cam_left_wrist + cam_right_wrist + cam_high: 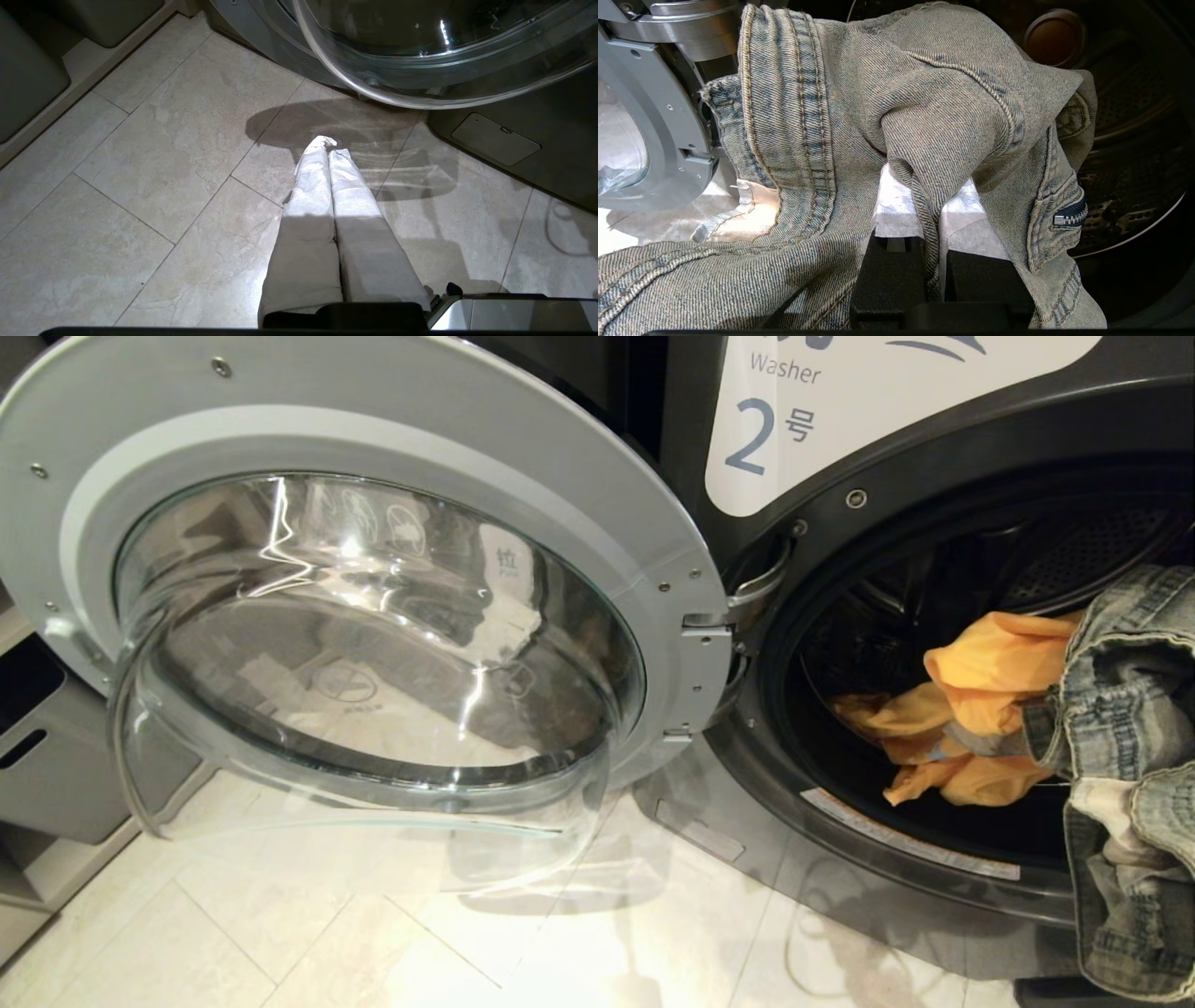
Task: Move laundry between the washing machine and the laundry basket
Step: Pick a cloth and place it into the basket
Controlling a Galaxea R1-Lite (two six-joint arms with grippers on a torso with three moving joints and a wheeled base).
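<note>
The washing machine (691,420), dark grey with a blue "2" on a white label, has its round glass door (373,616) swung wide open to the left. An orange-yellow garment (980,709) lies inside the drum. A faded denim garment (1130,728) hangs in front of the drum opening at the right edge of the head view. My right gripper (930,184) is shut on a fold of this denim garment (924,93), whose cloth drapes over the white-wrapped fingers (896,205). My left gripper (329,144) is shut and empty above the floor tiles. The laundry basket is out of view.
The open door juts out over the pale tiled floor (327,933) left of the drum. A plain grey bin (56,747) with a slot handle stands at the far left on a low shelf. The dark perforated drum (1134,116) lies behind the held cloth.
</note>
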